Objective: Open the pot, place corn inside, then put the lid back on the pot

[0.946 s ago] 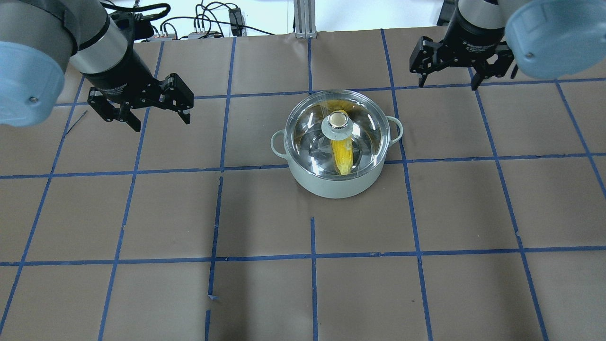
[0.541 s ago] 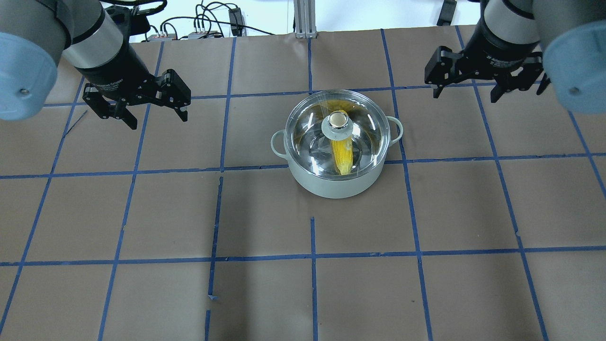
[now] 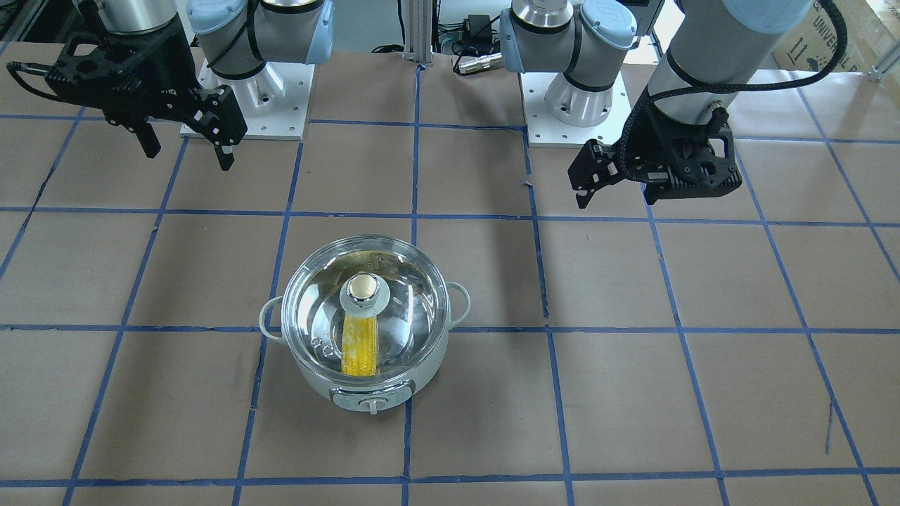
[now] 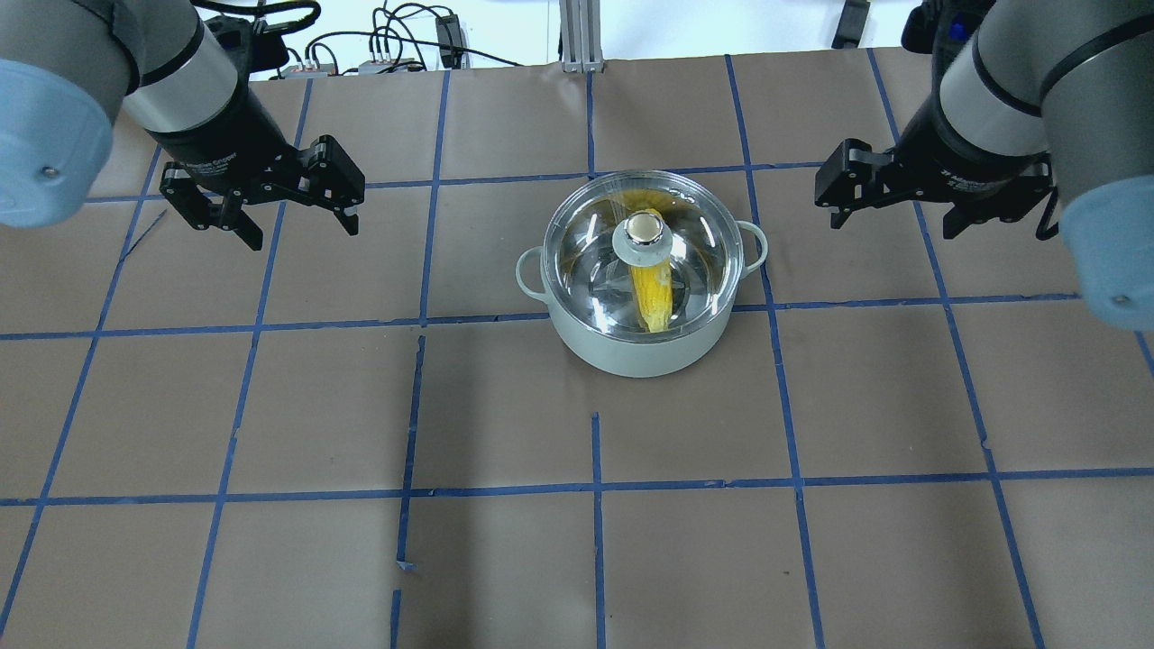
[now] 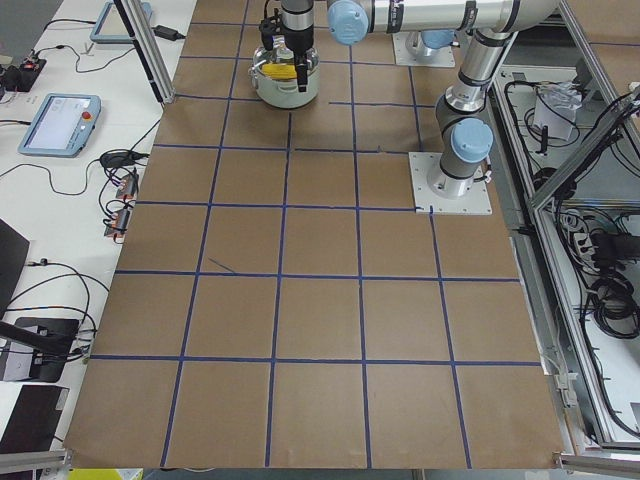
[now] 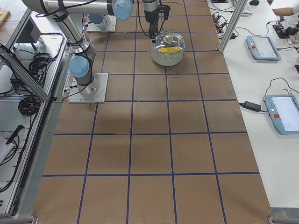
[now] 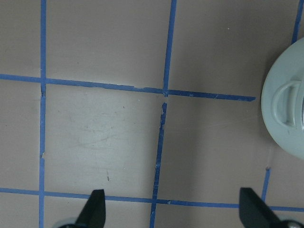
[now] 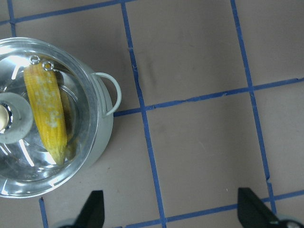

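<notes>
At the middle of the table [image 4: 505, 559] you see the pot [image 4: 622, 351] with the lid [image 4: 694, 243] seated on it and the corn [image 4: 654, 293] inside, long axis running away from the robot — the task looks finished. Well apart on either side, the left end effector [image 4: 302, 233] and the right end effector [image 4: 897, 225] hang spread, empty — the right seems nearer.

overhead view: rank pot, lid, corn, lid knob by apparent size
1. pot
2. lid, nearly as wide as the pot
3. corn, partly covered
4. knob
</notes>
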Tool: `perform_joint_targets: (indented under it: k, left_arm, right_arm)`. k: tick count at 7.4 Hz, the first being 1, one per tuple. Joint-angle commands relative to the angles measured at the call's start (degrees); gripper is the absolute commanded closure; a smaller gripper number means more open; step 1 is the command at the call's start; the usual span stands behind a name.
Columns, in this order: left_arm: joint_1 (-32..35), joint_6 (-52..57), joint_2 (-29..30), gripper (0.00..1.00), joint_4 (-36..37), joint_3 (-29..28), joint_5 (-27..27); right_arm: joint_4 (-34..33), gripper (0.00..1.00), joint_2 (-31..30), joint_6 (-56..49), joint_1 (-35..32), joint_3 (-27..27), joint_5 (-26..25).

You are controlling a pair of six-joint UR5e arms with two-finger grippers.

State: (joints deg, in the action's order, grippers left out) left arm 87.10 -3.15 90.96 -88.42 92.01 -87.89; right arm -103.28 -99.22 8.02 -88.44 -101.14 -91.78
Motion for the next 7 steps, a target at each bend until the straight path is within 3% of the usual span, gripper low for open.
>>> perform_joint_targets:
  k: [1, 5, 7]
  left_arm:
    - [0.0, 0.07, 0.0, 0.0, 0.0, 0.18, 0.09]
    - [0.0, 0.07, 0.0, 0.0, 0.09, 0.53, 0.09]
    - [0.0, 0.07, 0.0, 0.0, 0.09, 0.62, 0.18]
  right_arm:
    - [-2.2, 0.0, 1.13, -0.11, -0.67, 0.68, 0.02]
    - [-1.31, 0.0, 4.01, -1.16, 0.38, 2.34, 0.63]
    - [4.35, 0.0, 9.55, -1.08, -0.23, 11.02, 1.08]
